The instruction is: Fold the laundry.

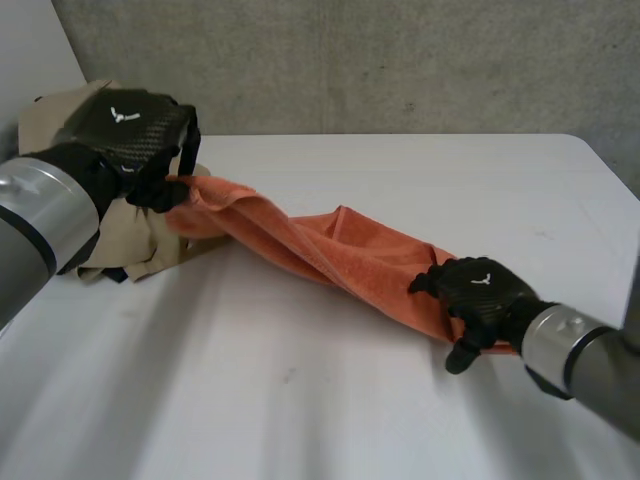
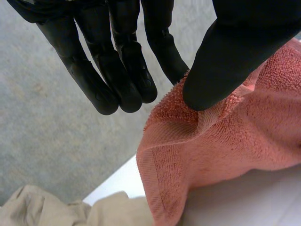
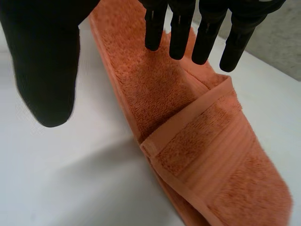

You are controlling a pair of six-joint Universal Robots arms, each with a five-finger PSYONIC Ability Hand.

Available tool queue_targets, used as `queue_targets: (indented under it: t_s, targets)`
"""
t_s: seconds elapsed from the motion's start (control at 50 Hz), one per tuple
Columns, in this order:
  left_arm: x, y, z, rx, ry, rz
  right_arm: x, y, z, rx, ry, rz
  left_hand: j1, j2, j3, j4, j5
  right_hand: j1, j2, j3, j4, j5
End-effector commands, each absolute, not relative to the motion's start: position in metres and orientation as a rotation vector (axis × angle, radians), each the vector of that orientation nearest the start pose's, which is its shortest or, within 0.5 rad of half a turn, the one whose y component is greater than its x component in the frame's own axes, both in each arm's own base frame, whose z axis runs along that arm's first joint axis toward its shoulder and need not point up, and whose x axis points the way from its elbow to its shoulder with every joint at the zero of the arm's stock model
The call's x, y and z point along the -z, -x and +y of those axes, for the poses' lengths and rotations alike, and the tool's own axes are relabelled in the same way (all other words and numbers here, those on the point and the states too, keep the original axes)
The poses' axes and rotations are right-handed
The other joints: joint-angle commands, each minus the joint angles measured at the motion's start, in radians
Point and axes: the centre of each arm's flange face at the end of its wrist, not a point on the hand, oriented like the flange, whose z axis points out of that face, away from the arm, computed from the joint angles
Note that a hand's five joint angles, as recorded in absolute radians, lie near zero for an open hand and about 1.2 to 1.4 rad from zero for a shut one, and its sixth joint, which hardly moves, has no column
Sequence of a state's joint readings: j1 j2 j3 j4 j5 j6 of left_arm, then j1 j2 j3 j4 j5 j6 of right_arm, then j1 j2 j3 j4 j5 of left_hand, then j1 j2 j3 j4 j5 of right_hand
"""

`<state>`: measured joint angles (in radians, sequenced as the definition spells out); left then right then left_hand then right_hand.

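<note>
An orange towel (image 1: 340, 250) lies bunched in a long strip across the white table (image 1: 400, 170), rising at its left end. My left hand (image 1: 125, 125) holds that raised end above the table. At that end my left hand (image 2: 117, 70) pinches a corner of the towel (image 2: 225, 141) between thumb and a straight finger. My right hand (image 1: 480, 290) hovers over the strip's other end. There the right hand (image 3: 181, 28) has straight fingers and the thumb spread apart, above the towel (image 3: 188, 141) with its folded hem band, gripping nothing.
A pile of beige laundry (image 1: 150, 245) lies at the table's left under my left hand, and the beige laundry (image 2: 56, 209) lies just beside the towel's corner. A grey wall (image 1: 350, 60) stands behind the table. Bare tabletop (image 1: 300, 400) lies in front of the towel.
</note>
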<state>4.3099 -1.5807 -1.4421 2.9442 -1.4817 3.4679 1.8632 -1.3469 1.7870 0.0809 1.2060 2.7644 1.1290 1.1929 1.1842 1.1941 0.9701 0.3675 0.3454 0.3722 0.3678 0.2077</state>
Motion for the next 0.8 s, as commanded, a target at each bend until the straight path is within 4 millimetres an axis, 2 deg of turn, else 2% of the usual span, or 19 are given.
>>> queue_targets:
  t_s: [0.02, 0.08, 0.12, 0.18, 0.34, 0.4, 0.54, 0.64, 0.68, 0.7, 0.72, 0.74, 0.78, 0.8]
  targets:
    - [-0.346, 0.246, -0.209, 2.305, -0.913, 2.171, -0.145, -0.254, -0.233, 1.556, 0.921, 2.285, 0.267, 0.203, 0.212, 0.202, 0.252, 0.077, 0.099, 0.072, 0.077, 0.062]
    - [-0.348, 0.245, -0.207, 2.317, -0.907, 2.168, -0.135, -0.259, -0.238, 1.561, 0.922, 2.318, 0.267, 0.203, 0.212, 0.202, 0.252, 0.127, 0.149, 0.122, 0.126, 0.112]
    - [-0.348, 0.245, -0.207, 2.316, -0.906, 2.167, -0.131, -0.262, -0.241, 1.573, 0.919, 2.337, 0.267, 0.203, 0.212, 0.202, 0.252, 0.273, 0.295, 0.268, 0.272, 0.258]
    - [-0.348, 0.244, -0.208, 2.311, -0.898, 2.171, -0.130, -0.263, -0.247, 1.594, 0.913, 2.344, 0.267, 0.203, 0.212, 0.202, 0.252, 0.373, 0.396, 0.369, 0.373, 0.359]
    - [-0.346, 0.242, -0.210, 2.305, -0.864, 2.199, -0.118, -0.270, -0.258, 1.605, 0.935, 2.349, 0.267, 0.203, 0.212, 0.202, 0.252, 0.382, 0.405, 0.378, 0.382, 0.368]
    - [-0.346, 0.240, -0.211, 2.303, -0.857, 2.190, -0.119, -0.269, -0.260, 1.624, 0.967, 2.345, 0.267, 0.203, 0.212, 0.202, 0.252, 0.374, 0.396, 0.369, 0.373, 0.359]
    - [-0.343, 0.230, -0.224, 2.272, -0.798, 2.200, -0.131, -0.257, -0.281, 1.700, 1.053, 2.322, 0.267, 0.203, 0.212, 0.202, 0.252, 0.350, 0.372, 0.345, 0.350, 0.336]
    - [-0.325, 0.232, -0.224, 2.204, -0.852, 2.273, -0.137, -0.249, -0.284, 1.647, 1.068, 2.320, 0.267, 0.203, 0.212, 0.202, 0.252, 0.333, 0.355, 0.328, 0.332, 0.318]
    - [-0.305, 0.239, -0.223, 2.138, -0.938, 2.345, -0.141, -0.248, -0.281, 1.610, 1.068, 2.314, 0.267, 0.203, 0.212, 0.202, 0.252, 0.333, 0.355, 0.328, 0.332, 0.318]
    - [-0.298, 0.241, -0.222, 2.114, -0.969, 2.367, -0.143, -0.247, -0.280, 1.606, 1.064, 2.310, 0.111, 0.047, 0.055, 0.045, 0.095, 0.333, 0.355, 0.328, 0.332, 0.318]
    - [-0.283, 0.245, -0.220, 2.058, -1.038, 2.404, -0.146, -0.247, -0.278, 1.596, 1.059, 2.304, -0.286, -0.350, -0.341, -0.351, -0.302, 0.333, 0.355, 0.328, 0.332, 0.318]
    - [-0.276, 0.247, -0.219, 2.026, -1.070, 2.423, -0.148, -0.246, -0.277, 1.593, 1.054, 2.301, -0.450, -0.514, -0.505, -0.515, -0.466, 0.333, 0.355, 0.328, 0.332, 0.318]
    - [-0.261, 0.251, -0.216, 1.957, -1.131, 2.453, -0.152, -0.246, -0.276, 1.594, 1.041, 2.296, -0.610, -0.674, -0.665, -0.675, -0.625, 0.333, 0.355, 0.328, 0.332, 0.318]
    - [-0.246, 0.255, -0.211, 1.885, -1.190, 2.470, -0.156, -0.245, -0.275, 1.601, 1.030, 2.286, -0.668, -0.732, -0.724, -0.733, -0.684, 0.333, 0.355, 0.328, 0.332, 0.318]
